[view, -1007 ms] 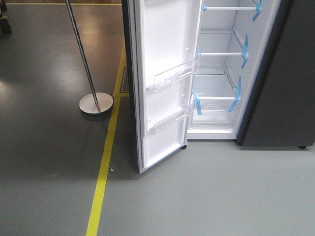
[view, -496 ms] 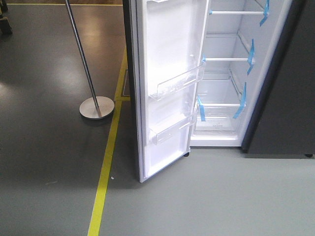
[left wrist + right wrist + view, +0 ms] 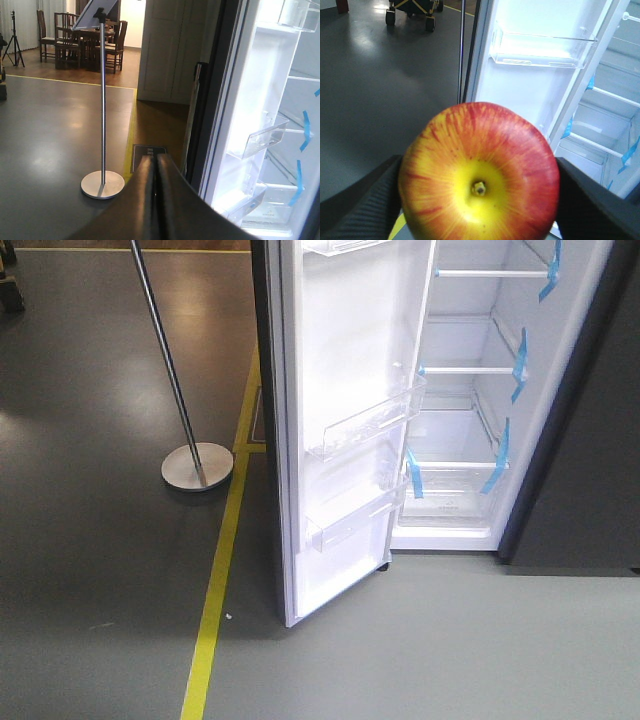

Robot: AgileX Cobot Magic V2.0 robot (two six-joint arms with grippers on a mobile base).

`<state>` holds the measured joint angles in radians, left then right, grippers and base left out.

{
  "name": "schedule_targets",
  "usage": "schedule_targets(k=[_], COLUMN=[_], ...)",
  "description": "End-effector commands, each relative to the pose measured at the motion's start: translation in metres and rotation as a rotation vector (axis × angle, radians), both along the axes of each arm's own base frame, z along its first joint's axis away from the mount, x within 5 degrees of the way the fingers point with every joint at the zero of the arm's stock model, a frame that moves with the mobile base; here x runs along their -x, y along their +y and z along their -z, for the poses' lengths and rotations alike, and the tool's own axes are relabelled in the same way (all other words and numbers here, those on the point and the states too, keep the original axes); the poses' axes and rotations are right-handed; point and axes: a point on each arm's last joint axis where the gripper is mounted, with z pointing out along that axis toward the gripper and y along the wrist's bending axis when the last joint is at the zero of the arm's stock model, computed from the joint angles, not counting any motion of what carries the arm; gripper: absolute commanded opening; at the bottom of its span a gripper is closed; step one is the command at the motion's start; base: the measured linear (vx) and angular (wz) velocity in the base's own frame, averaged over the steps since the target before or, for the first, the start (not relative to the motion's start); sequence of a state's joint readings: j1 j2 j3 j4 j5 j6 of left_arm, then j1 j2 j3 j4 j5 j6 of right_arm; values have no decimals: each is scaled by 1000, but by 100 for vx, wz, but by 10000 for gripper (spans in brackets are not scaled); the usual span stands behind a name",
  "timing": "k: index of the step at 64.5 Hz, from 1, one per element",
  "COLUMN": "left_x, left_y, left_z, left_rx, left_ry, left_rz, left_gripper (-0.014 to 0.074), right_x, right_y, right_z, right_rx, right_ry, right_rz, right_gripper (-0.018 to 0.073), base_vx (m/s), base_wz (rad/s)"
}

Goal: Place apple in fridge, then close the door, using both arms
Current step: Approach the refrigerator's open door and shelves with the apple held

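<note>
**While short of the shelves: carrying apple to fridge**

Read this as step one, the carry. Note the right gripper clamped on the apple, stem dimple toward the wrist camera, held up in front of the open fridge and not yet inside. Note the left gripper pressed together on nothing, pointing past the door's outer edge toward a floor stand. See the door swung wide to the left, clear bins on its white lining, white shelves and blue tape in plain view beyond. No arm visible from the front camera.

Next, probably: reach right of the bins, into the cavity, level with a shelf. Lower until seated, and only then part the fingers, gently, since round and apt to roll toward the lip. Keep the left arm clear of the swing path, then bring it behind the door's grey outer face for the push shut. Cannot tell from here which shelf lies within reach.
</note>
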<state>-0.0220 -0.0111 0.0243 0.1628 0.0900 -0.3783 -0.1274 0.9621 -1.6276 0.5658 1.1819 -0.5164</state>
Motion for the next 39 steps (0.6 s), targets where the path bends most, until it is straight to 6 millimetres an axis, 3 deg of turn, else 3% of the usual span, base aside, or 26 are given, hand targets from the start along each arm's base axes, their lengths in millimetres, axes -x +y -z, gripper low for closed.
schedule_targets(k=[1,39], left_x=[2,2], left_y=[-1,-1], left_z=[-13,-13], left_rx=[10,10], left_ry=[-99,-99], left_rz=[9,9], left_gripper=[-7,-7], right_x=[3,3], right_y=[0,0], right_z=[-13,-13], right_rx=[-33,-33], right_ry=[-100,-100], right_rz=[13,13], right_gripper=[130,130], base_vx=[9,10], base_wz=[1,-1])
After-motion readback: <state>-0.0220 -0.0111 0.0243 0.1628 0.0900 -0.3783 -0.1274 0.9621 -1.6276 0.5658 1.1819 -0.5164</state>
